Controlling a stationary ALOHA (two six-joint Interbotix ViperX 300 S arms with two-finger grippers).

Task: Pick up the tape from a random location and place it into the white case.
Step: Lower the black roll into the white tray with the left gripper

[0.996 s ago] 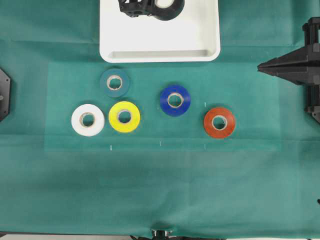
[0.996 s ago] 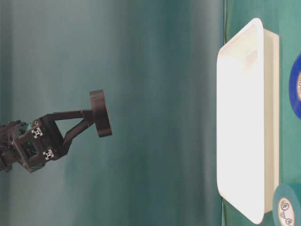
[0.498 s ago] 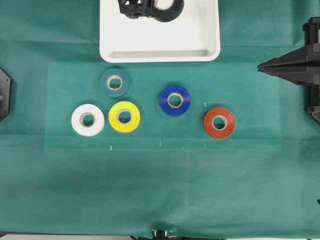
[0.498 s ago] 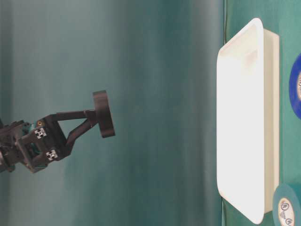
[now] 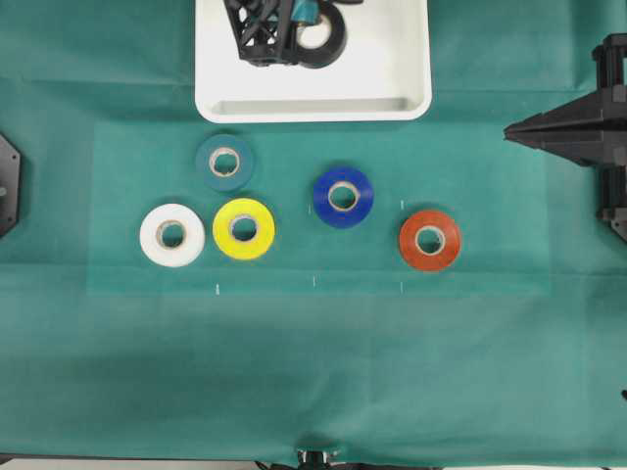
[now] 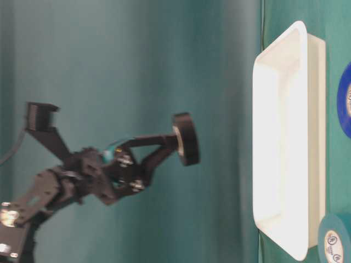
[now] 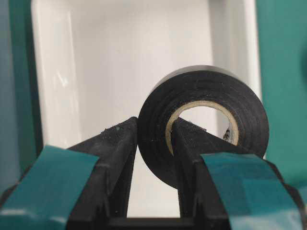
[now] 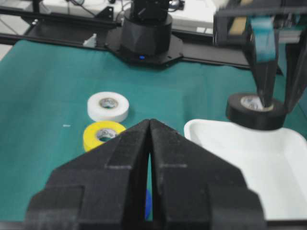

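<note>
Since a second ago, my left gripper (image 7: 154,139) has carried the tape (image 7: 204,125) down toward the case (image 5: 313,102); the other rolls have not shifted. One finger is outside the roll and one inside its core, clenched on the wall. The roll hangs above the middle of the case, not touching it. My right gripper (image 8: 150,143) is closed, empty, parked by the right edge of the cloth (image 5: 313,372).

Risk, as I judge it: released from this height, the roll could bounce or roll over the rim, or cling to the inner finger.

Count: one black roll, one case, five rolls on the cloth: teal (image 5: 224,162), white (image 5: 171,234), yellow (image 5: 243,228), blue (image 5: 343,196), red (image 5: 429,239).
</note>
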